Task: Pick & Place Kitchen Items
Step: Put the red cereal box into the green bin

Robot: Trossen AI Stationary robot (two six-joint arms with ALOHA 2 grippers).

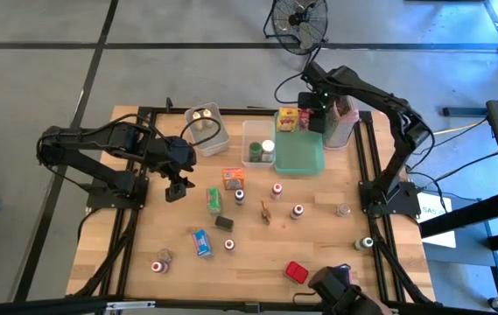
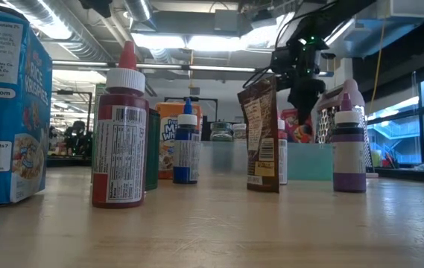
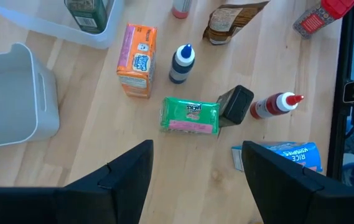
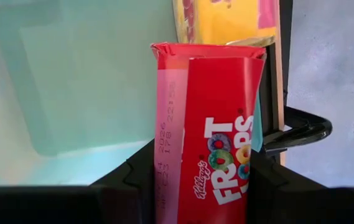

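Loose items lie scattered over the desk (image 1: pixel 257 254): nearest the front edge a red-lidded jar, a blue Rice Krispies box (image 1: pixel 201 242), small red-capped bottles, then mid-desk a green packet (image 3: pixel 190 116), a black block (image 3: pixel 235 104) touching it, a blue-capped bottle (image 3: pixel 180 63) and an orange box (image 3: pixel 137 60). Left gripper (image 1: pixel 177 186) hovers over the desk near the green packet, fingers wide, holding nothing. Farther back, right gripper (image 1: pixel 316 112) hangs above the far end of the teal tray (image 1: pixel 301 157), fingers clamped on a red Froot Loops box (image 4: pixel 211 140), upright, beside a yellow box (image 4: pixel 226 18) already in the tray. Step in hand looks like placing that box. To do it well: lower until the base reaches the tray floor, keep it clear of the yellow box and tray wall, release only then, lift straight up.
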